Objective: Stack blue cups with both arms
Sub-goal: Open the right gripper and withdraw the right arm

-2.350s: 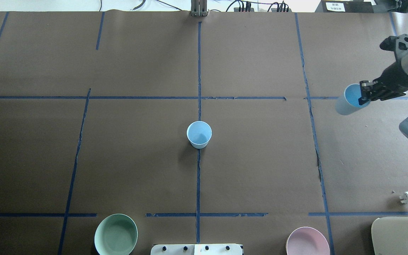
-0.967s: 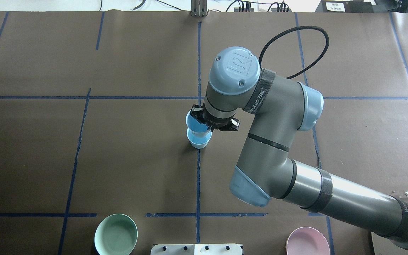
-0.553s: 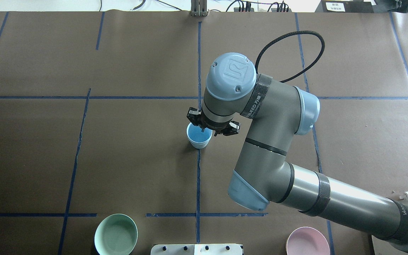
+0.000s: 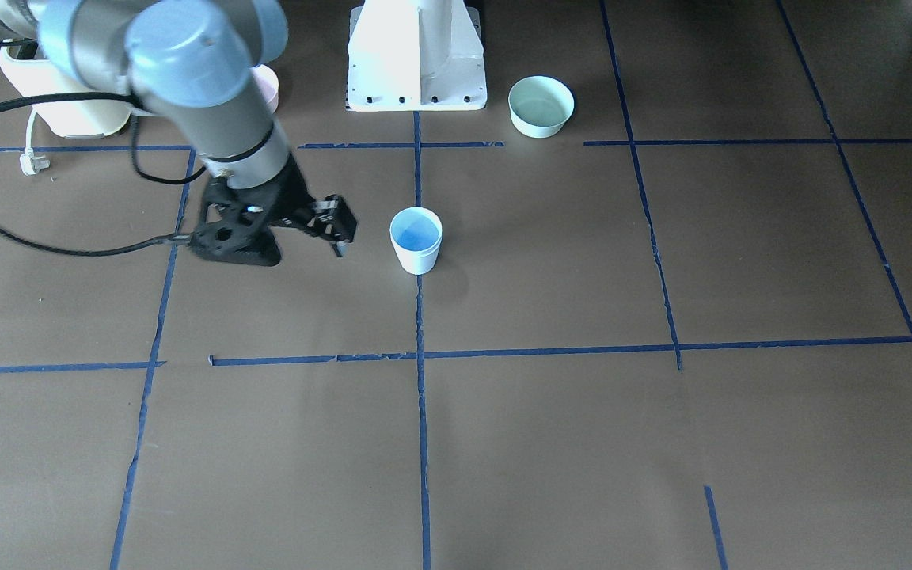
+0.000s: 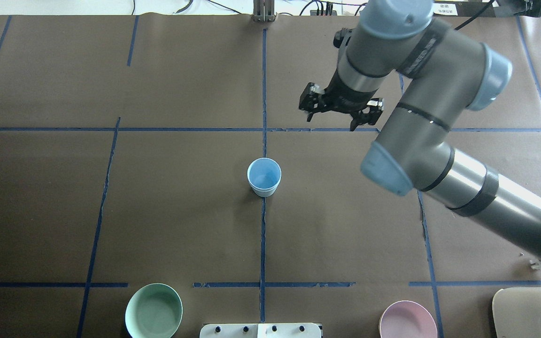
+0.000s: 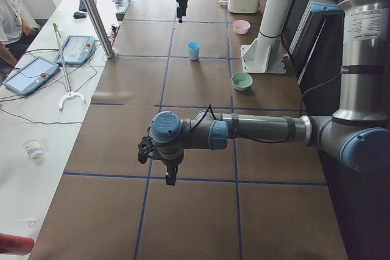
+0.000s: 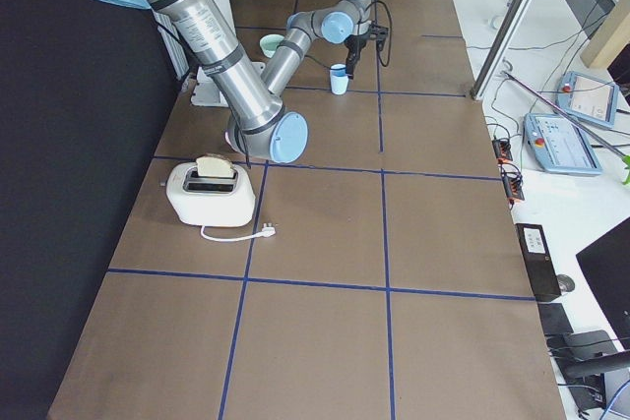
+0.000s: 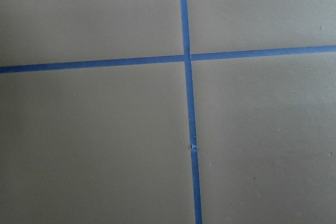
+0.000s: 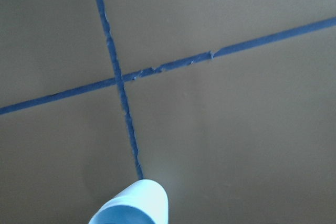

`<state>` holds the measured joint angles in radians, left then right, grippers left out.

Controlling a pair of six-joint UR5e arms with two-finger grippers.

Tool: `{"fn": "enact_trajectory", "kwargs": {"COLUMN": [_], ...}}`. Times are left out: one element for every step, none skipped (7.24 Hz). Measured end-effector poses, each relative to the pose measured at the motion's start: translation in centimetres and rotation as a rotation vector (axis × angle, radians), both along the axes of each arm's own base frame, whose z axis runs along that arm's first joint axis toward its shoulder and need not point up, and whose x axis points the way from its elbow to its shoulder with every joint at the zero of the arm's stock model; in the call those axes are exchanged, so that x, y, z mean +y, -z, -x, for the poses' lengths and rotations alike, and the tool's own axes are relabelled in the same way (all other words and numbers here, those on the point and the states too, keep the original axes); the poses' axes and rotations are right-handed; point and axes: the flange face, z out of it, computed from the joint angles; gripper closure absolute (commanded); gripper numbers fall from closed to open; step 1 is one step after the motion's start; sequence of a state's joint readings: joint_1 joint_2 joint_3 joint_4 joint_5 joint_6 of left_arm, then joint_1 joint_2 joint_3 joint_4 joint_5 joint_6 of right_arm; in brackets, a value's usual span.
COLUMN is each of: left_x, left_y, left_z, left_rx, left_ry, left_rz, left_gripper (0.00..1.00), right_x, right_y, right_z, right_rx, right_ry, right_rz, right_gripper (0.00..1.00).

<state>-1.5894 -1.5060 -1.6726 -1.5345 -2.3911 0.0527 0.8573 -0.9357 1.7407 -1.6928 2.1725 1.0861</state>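
A robotics lab: paper-covered table (image 5: 181,211) gridded with blue tape (image 5: 262,234), a teach pendant (image 6: 30,75) on the side bench (image 6: 24,211).

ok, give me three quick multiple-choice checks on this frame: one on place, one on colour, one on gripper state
1. Where do the blue cups stand?
A) on the centre tape line
B) inside the pink bowl
C) beside the toaster

2. What colour is the bowl on the robot's left side?
A) pink
B) mint green
C) yellow

3. The right gripper is:
A) shut on a cup
B) open and empty
C) out of view

Answers:
1 A, the tape runs under them in the overhead view.
2 B, the mint green bowl sits on that view's left.
3 B, its fingers are spread with nothing between them, away from the cups.
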Motion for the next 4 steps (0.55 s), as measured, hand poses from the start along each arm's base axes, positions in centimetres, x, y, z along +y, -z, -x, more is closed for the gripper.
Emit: {"fn": "enact_trajectory", "kwargs": {"left_x": [0.0,0.0,0.0,0.0], "left_y": [-0.1,-0.2,-0.1,-0.1], "left_z": [-0.4,-0.9,-1.2,-1.4], "left_rx": [-0.003,-0.008,-0.010,-0.009], "left_ry": [-0.007,-0.020,-0.027,-0.030], "left_rz": [0.010,0.011,0.008,0.004], "left_gripper": [0.00,0.00,0.00,0.00], "right_x": [-3.5,-5.4,-5.4,-3.7], "right_y": [-6.0,-13.0,-20.1,-27.4], "right_z": [-7.8,-16.2,-23.9,-30.9], "right_rx": [0.018,0.037,0.056,0.076], "right_ry": [0.063,0.128,0.190,0.258], "right_rz": [-0.065,-0.132,-0.192,-0.246], "right_gripper": [0.00,0.00,0.00,0.00]}}
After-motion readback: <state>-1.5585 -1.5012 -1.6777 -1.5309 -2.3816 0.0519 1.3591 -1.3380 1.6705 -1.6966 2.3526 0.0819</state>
